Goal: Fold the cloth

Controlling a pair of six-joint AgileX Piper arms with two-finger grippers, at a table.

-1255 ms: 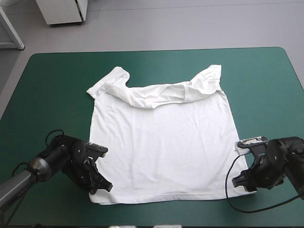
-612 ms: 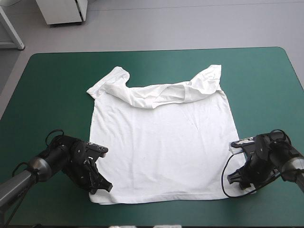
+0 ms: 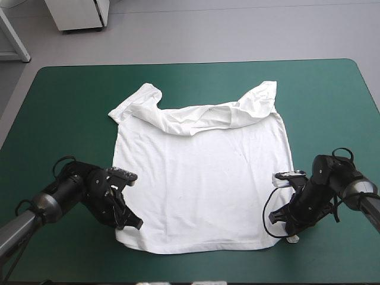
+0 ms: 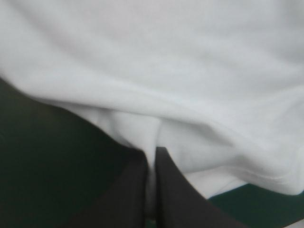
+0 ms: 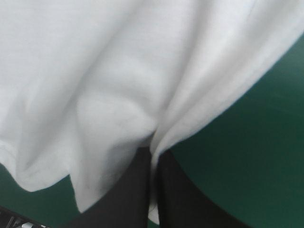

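I see the T-shirt point(image 3: 202, 178) spread flat at centre frame in the high view, on the teal-green worktop point(image 3: 65, 107). Collar and sleeves are twd the top of the frame and rumpled; the hem is twd the bottom. My left gripper point(image 3: 134, 225) is lower left of frame at the hem's left corner. Its wrist view shows the black fingers point(image 4: 133, 190) all but pressed together w/ white fabric pinched btwn them. My right gripper point(image 3: 276, 217) is lower right at the hem's right corner, likewise pinching a fold. Fabric bunches in soft folds just ahead of each gripper.
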